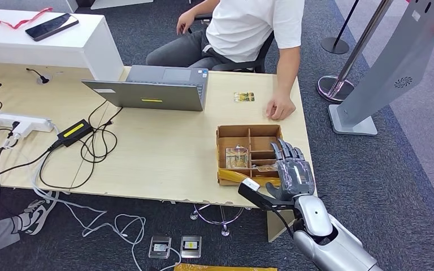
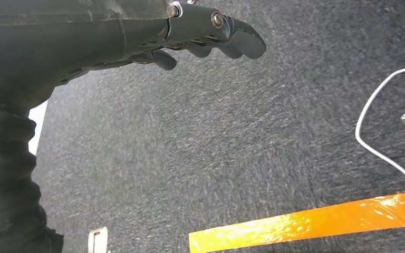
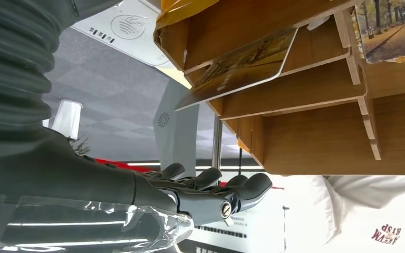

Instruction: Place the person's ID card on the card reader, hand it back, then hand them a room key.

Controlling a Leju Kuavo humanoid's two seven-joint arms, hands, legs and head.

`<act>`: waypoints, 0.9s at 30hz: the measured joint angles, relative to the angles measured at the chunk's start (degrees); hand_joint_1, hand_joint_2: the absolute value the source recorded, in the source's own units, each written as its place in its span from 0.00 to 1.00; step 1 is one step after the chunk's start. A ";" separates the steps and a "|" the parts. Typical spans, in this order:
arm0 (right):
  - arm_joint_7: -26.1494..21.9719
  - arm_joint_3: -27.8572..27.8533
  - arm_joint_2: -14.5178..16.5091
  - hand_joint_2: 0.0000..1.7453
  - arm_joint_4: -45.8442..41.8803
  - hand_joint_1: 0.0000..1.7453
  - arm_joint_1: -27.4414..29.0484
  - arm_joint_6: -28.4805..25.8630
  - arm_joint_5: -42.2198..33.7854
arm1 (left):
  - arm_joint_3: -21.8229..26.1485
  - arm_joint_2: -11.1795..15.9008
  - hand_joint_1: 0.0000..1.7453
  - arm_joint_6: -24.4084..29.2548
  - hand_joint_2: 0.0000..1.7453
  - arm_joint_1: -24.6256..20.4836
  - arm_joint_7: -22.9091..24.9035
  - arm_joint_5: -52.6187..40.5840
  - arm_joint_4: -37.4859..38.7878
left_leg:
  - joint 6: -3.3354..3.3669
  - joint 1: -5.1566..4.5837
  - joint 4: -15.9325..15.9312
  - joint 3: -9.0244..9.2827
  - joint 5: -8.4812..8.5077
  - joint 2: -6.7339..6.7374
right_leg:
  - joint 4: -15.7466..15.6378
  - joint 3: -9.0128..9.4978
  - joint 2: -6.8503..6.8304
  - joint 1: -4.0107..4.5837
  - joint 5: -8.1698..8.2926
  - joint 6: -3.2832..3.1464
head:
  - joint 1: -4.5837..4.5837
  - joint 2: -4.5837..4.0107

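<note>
A small card [image 1: 244, 96] lies flat on the wooden table [image 1: 164, 152], just left of the seated person's hand [image 1: 280, 108]. A cardboard divided box [image 1: 224, 135] stands at the table's front right, with picture cards [image 1: 237, 157] in its compartments. My right hand [image 1: 291, 169] hovers at the box's right side, fingers stretched out and apart, holding nothing. In the right wrist view one card [image 3: 242, 66] leans out of a slot of the box [image 3: 316, 142], above my empty right hand [image 3: 211, 192]. A white device with a contactless symbol [image 3: 121, 26] sits by the box's front. My left hand [image 2: 211, 31] hangs over carpet, empty.
A grey laptop [image 1: 152, 90], a power strip [image 1: 17, 123] and tangled cables [image 1: 90, 144] cover the table's left half. A grey kiosk stand [image 1: 384, 79] and a barrier post [image 1: 339, 84] stand to the right. Orange tape [image 2: 306, 224] marks the carpet.
</note>
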 joint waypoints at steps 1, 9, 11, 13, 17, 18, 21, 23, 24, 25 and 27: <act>-0.04 -0.01 0.01 1.00 0.10 0.00 0.00 0.03 -0.12 | 0.00 0.00 0.00 0.01 0.00 0.02 0.00 -0.02 0.05 | 0.00 0.00 0.00 0.00 0.00 0.00 | 0.00 0.00 0.00 0.00 0.00 0.00 | 0.00 0.00; -0.46 -0.04 0.01 1.00 1.03 1.00 0.00 0.27 -1.14 | 0.00 0.01 0.00 0.02 0.00 0.13 0.00 -0.05 0.31 | 0.00 0.00 0.00 -0.01 0.00 0.00 | 0.00 0.00 -0.01 0.00 0.00 0.00 | 0.00 0.00; -0.58 -0.04 0.01 1.00 1.25 1.00 0.00 0.39 -1.31 | 0.00 0.01 0.00 0.02 0.00 0.14 0.00 -0.05 0.36 | 0.00 0.00 0.00 -0.01 0.00 0.00 | 0.00 0.00 -0.01 0.00 0.00 0.00 | 0.00 0.00; -0.64 -0.04 0.01 1.00 1.40 1.00 0.00 0.45 -1.32 | 0.00 0.01 0.00 0.02 0.00 0.15 0.00 -0.05 0.41 | 0.00 0.00 0.00 -0.01 0.00 0.00 | 0.00 0.00 0.00 0.00 0.00 0.00 | 0.00 0.00; -0.70 -0.04 0.01 1.00 1.62 0.99 -0.01 0.49 -1.35 | 0.00 0.01 0.00 0.02 0.00 0.15 0.00 -0.05 0.43 | 0.00 0.00 0.00 -0.01 0.00 0.00 | 0.00 0.00 0.00 0.00 0.00 0.00 | 0.01 0.01; -0.73 -0.06 0.01 1.00 1.64 0.99 -0.05 0.51 -1.41 | 0.00 0.01 0.00 0.02 0.00 0.15 0.00 -0.05 0.43 | 0.00 0.00 0.00 -0.01 0.00 0.00 | 0.00 0.00 0.00 0.00 0.00 0.00 | 0.01 0.01; -0.80 -0.16 0.01 1.00 1.66 0.97 -0.13 0.55 -1.71 | 0.00 0.01 0.00 0.02 0.00 0.15 0.00 -0.06 0.43 | 0.00 0.00 0.00 -0.01 0.00 -0.01 | 0.00 0.00 0.00 0.00 0.00 0.00 | 0.00 0.00; -0.86 -0.29 0.01 1.00 1.69 0.96 -0.12 0.55 -1.88 | 0.00 0.01 0.00 0.02 0.00 0.15 0.00 -0.06 0.44 | 0.00 0.00 0.00 -0.02 0.00 -0.01 | 0.00 0.00 0.00 0.00 0.00 0.00 | -0.01 0.01; -0.90 -0.35 0.01 1.00 1.72 0.96 -0.12 0.54 -1.93 | 0.00 0.01 0.00 0.02 0.00 0.15 0.00 -0.06 0.44 | 0.00 0.00 0.00 -0.01 0.00 -0.01 | 0.00 0.00 0.00 0.00 0.00 0.00 | -0.01 0.01; -0.92 -0.40 0.01 1.00 1.76 0.97 -0.12 0.54 -1.97 | 0.00 0.01 0.00 0.02 0.00 0.15 0.00 -0.06 0.45 | 0.00 0.00 0.00 -0.01 0.00 -0.01 | 0.00 0.00 0.00 0.00 0.00 0.00 | 0.00 0.01; -0.95 -0.46 0.01 1.00 1.86 0.97 -0.12 0.50 -2.04 | 0.00 0.01 0.00 0.02 0.00 0.15 0.00 -0.06 0.45 | 0.00 0.00 0.00 -0.01 0.00 -0.01 | 0.00 0.00 0.00 0.00 0.00 0.00 | 0.01 0.00</act>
